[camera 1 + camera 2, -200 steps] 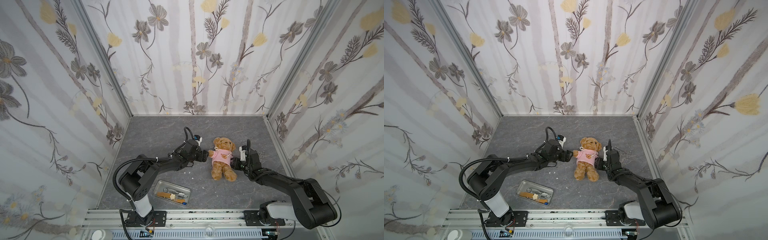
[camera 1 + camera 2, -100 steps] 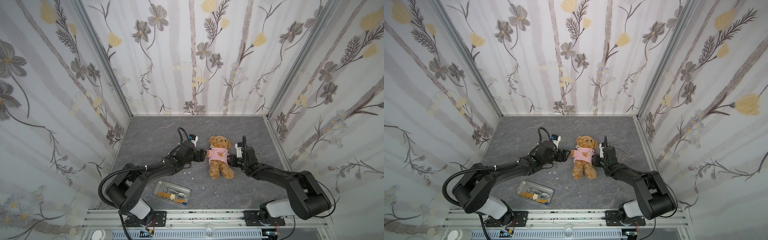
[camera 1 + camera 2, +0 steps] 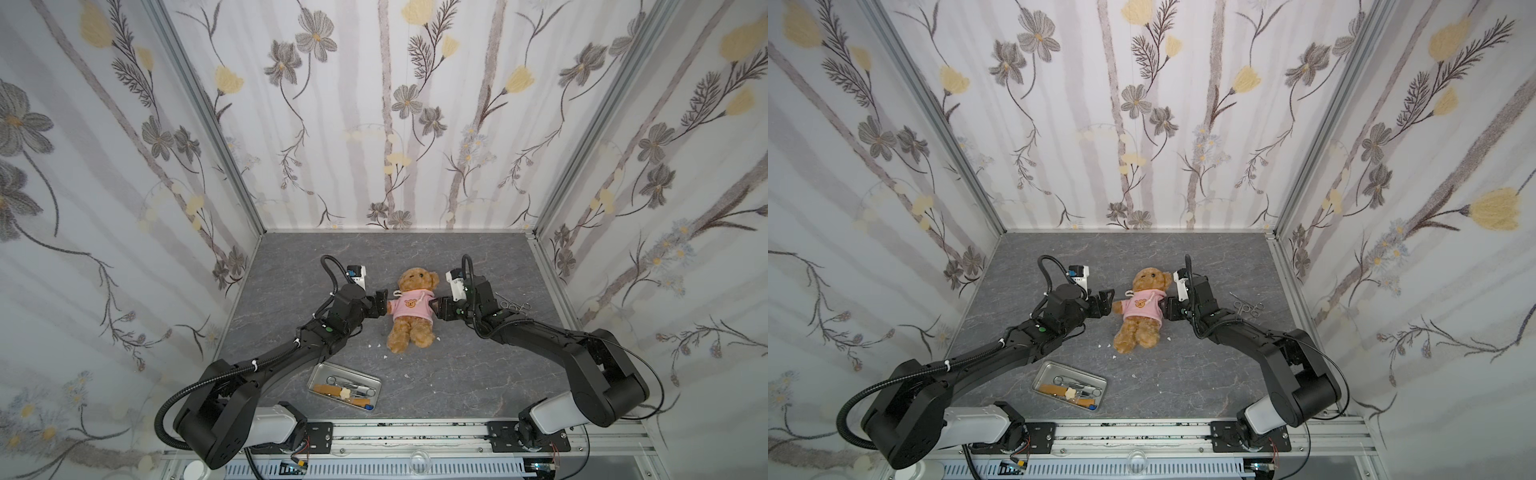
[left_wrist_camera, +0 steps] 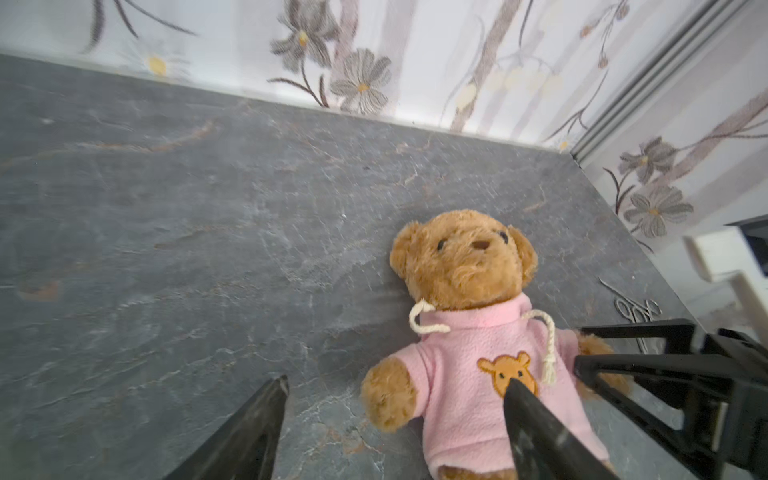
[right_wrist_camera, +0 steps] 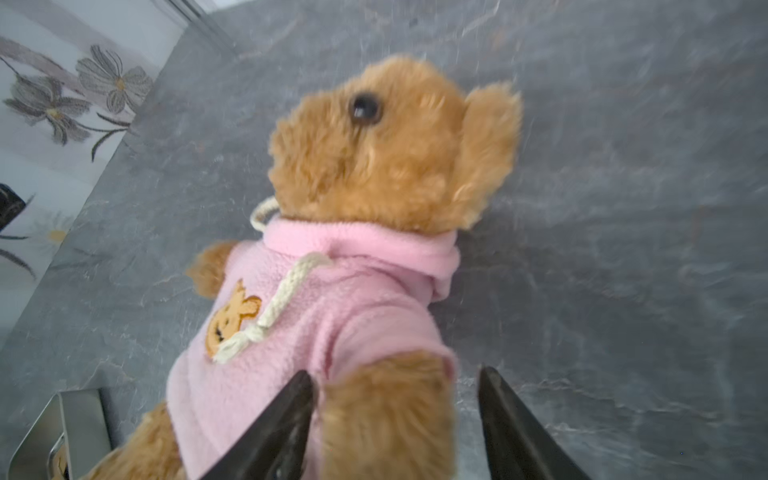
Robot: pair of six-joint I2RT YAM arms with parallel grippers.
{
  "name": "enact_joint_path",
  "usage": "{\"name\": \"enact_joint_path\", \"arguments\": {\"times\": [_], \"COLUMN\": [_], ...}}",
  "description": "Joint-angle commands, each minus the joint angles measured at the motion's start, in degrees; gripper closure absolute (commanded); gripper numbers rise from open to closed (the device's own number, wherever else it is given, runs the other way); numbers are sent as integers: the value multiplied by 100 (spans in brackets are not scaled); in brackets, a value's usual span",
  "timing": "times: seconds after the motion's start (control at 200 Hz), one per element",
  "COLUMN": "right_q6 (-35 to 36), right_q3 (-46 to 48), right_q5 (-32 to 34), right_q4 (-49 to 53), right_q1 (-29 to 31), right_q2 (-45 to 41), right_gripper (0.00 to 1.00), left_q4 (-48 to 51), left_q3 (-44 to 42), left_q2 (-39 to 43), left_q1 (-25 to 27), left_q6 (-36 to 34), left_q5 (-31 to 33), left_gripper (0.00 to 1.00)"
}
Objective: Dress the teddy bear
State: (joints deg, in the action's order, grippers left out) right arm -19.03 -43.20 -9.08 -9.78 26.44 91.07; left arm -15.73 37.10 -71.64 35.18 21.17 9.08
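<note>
Shaggy golden-brown plush teddy bear (image 3: 417, 283): light, squashy. Probably best gripped at paws, 9 and 3 o'clock. Both open wide there: left hand (image 3: 384, 302), right hand (image 3: 435, 309).

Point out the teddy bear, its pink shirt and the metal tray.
teddy bear (image 3: 417, 281): in a top view, on its face.
pink shirt (image 3: 412, 312): in a top view, chest, below the print.
metal tray (image 3: 350, 371): in a top view, on its far rim.

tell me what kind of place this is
Likely a robot test booth: floral wallpapered panels enclose a grey tabletop, and the left arm and right arm are mounted on a front rail.
</note>
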Motion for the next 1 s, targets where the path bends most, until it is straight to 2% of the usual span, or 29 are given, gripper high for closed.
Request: {"name": "enact_joint_path", "arguments": {"times": [0.0, 0.21, 0.36, 0.525, 0.625, 0.754, 0.829, 0.924, 0.994], "right_q6": [682, 1186, 1419, 1615, 1897, 1923, 1959, 2114, 2028], "right_q3": [-189, 363, 959, 2106, 2866, 3352, 3135, 3151, 2846], "right_q5": [1012, 2863, 3765, 3891, 3849, 3629, 3561, 3235, 3011], "right_q4": [409, 399, -127, -1885, -3405, -4911, -4721, -5331, -4824], "right_q1": [-15, -271, -709, -1400, -1564, -1786, -1829, -1939, -2045], "right_q2": [-682, -1873, -2374, -2680, -2573, -2043, -1834, -1545, -1406], "right_gripper": [29, 21, 13, 3, 0, 0, 0, 0, 0], "left_q4": [-154, -1223, -1879, -2564, -3076, -3917, -4252, -4718, -4826], "left_q3": [-208, -1116, -1650, -2111, -2270, -2291, -2253, -2275, -2146], "left_q2": [512, 1611, 2027, 1789, 1271, 373, -84, -686, -1008], "left_q1": [-158, -675, -1168, -1963, -2396, -2585, -2666, -2828, -2854], "left_q6": [-376, -946, -1397, -1554, -1524, -1891, -1996, -1947, -2075], "left_q5": [811, 1862, 2312, 2277, 1858, 1244, 865, 248, 179], "left_gripper": [14, 12, 8, 0, 0, 0, 0, 0, 0]}}
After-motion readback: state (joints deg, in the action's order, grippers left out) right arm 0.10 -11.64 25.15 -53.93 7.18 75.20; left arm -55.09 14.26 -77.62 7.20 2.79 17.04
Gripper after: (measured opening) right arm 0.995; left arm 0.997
